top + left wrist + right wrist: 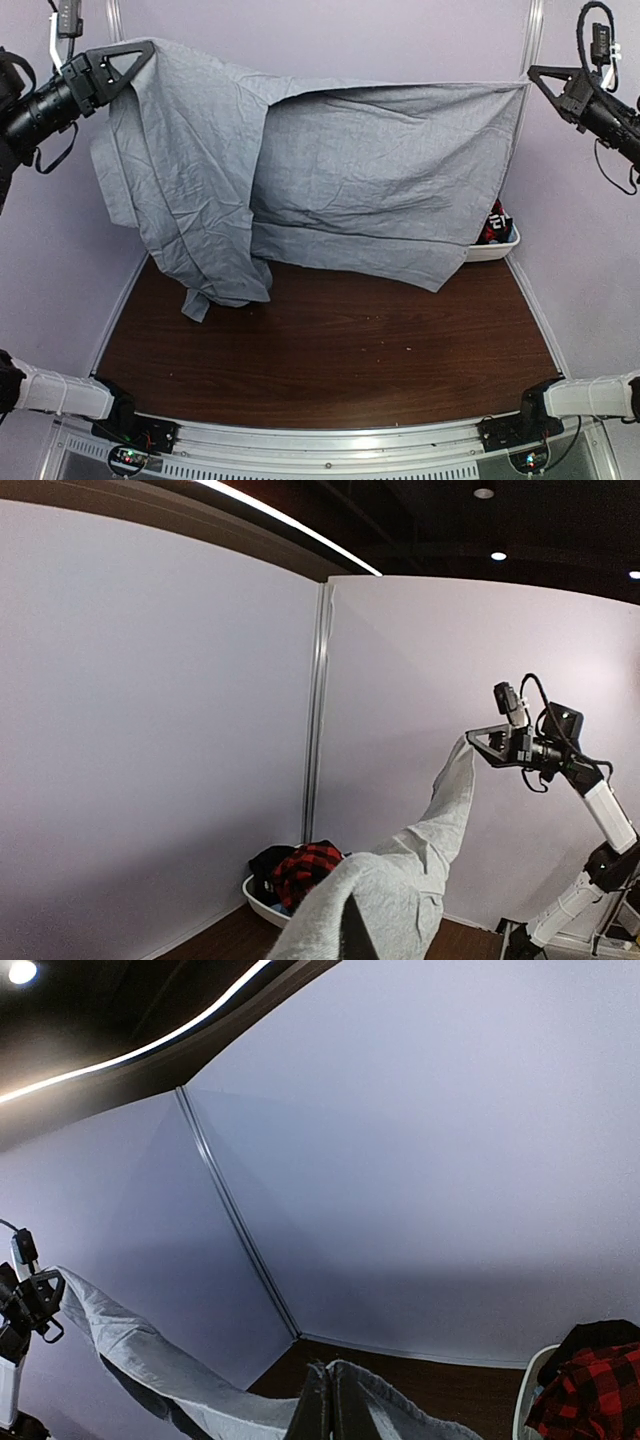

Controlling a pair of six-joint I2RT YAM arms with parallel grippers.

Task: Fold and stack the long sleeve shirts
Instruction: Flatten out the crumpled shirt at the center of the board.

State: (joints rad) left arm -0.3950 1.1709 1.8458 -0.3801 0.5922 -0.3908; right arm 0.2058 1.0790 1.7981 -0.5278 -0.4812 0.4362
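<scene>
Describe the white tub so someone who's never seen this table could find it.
Start at the brown table and go to its far right corner. The white tub sits there, half hidden behind the hanging grey shirt; it alone holds red-and-black plaid cloth.

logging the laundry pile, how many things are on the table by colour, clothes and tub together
grey shirt: 1
red-and-black plaid garment: 1
black garment: 1
white tub: 1
total: 4
The tub is partly hidden behind the shirt, so it may hold more.
</scene>
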